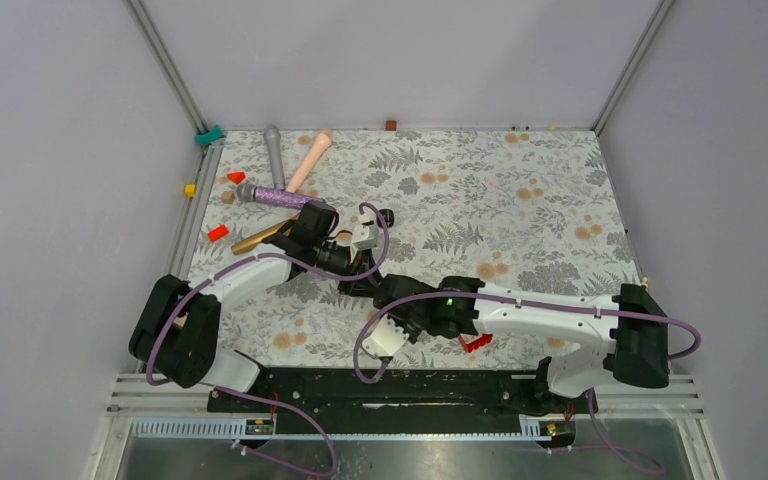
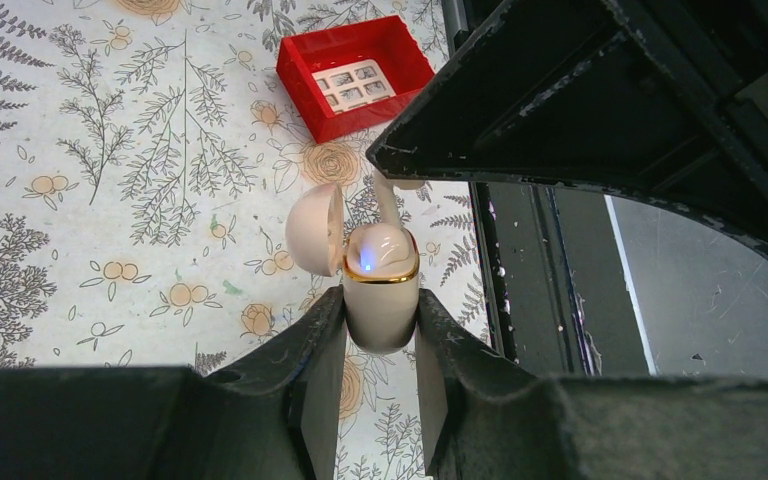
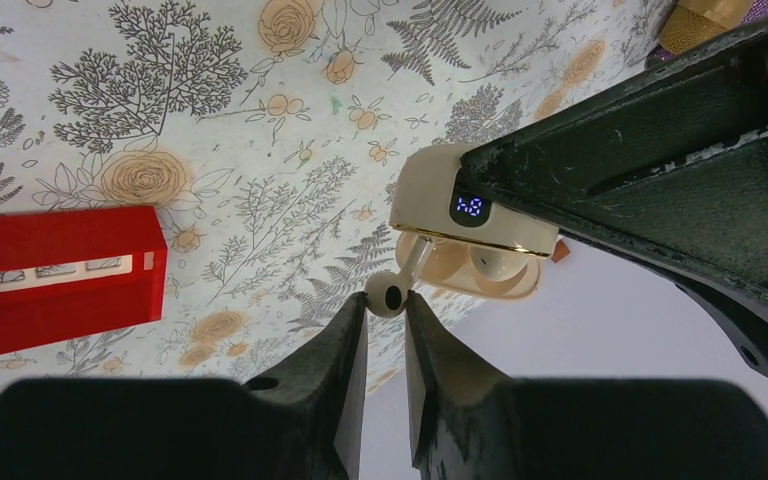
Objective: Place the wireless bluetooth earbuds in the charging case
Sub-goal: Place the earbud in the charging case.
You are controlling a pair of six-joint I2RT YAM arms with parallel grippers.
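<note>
Two grippers meet above the middle of the table [image 1: 520, 220] with its fern-and-flower print, and each hides something. From above, the wrists cover the charging case. In each wrist view the other arm's black finger lies across one side of it. The left gripper [image 2: 380, 325] has its jaws closed narrowly on the body of the charging case [image 2: 380, 300], a smooth cream shell with a gold rim and a small blue light. Its mouth points away from the left wrist, and the domed lid [image 2: 315, 230] swings open to the side. The right gripper [image 3: 387, 310] pinches the rounded head of a glossy cream earbud [image 3: 388, 297]. The earbud's thin stem runs straight from the fingertips to the case's rim. A second earbud [image 3: 495, 262] seems to sit inside the case. A red box [image 2: 355, 75] holding a printed card lies flat on the cloth near the case. Well off at the table's far left lie a gray cylinder [image 1: 274, 150], a peach rod [image 1: 309, 160], a purple glitter microphone [image 1: 278, 196] and small red cones [image 1: 236, 177].
</note>
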